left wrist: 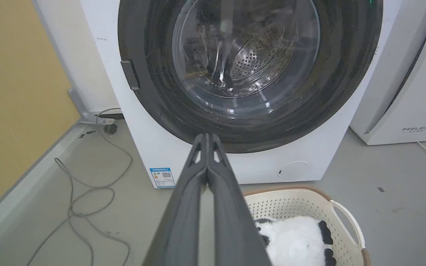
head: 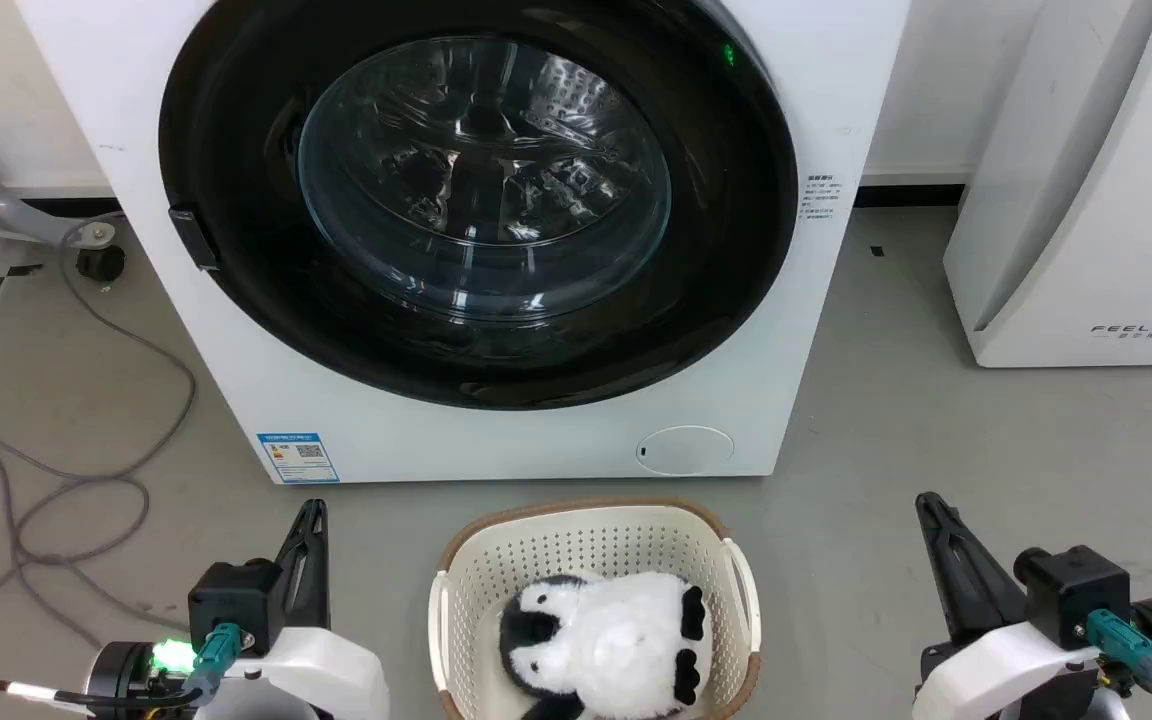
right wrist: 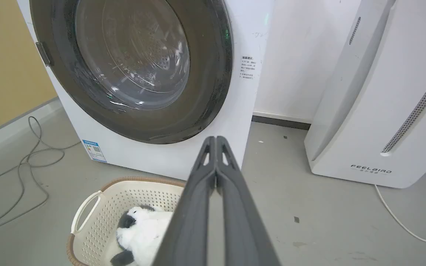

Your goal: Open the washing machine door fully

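Washing machine door [head: 476, 190] sits flat against the white machine, so the job has not begun; its small catch [head: 194, 238] shows at the left rim, probably the handle; left gripper [left wrist: 207, 137] and right gripper [right wrist: 216, 139] hang low, fingers pressed together, holding nothing; next, one must reach that catch and pull.

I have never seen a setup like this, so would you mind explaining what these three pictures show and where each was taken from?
They come from one two-armed robot facing a washing machine. The head view looks down from its head: the left gripper at lower left, the right gripper at lower right. The other two are wrist cameras looking along each gripper's dark fingers, which are pressed together and hold nothing. The washing machine door, round, black-rimmed with a glass centre, is shut. On the grey floor stands a laundry basket with a black-and-white plush toy inside. A white appliance stands beside the machine.
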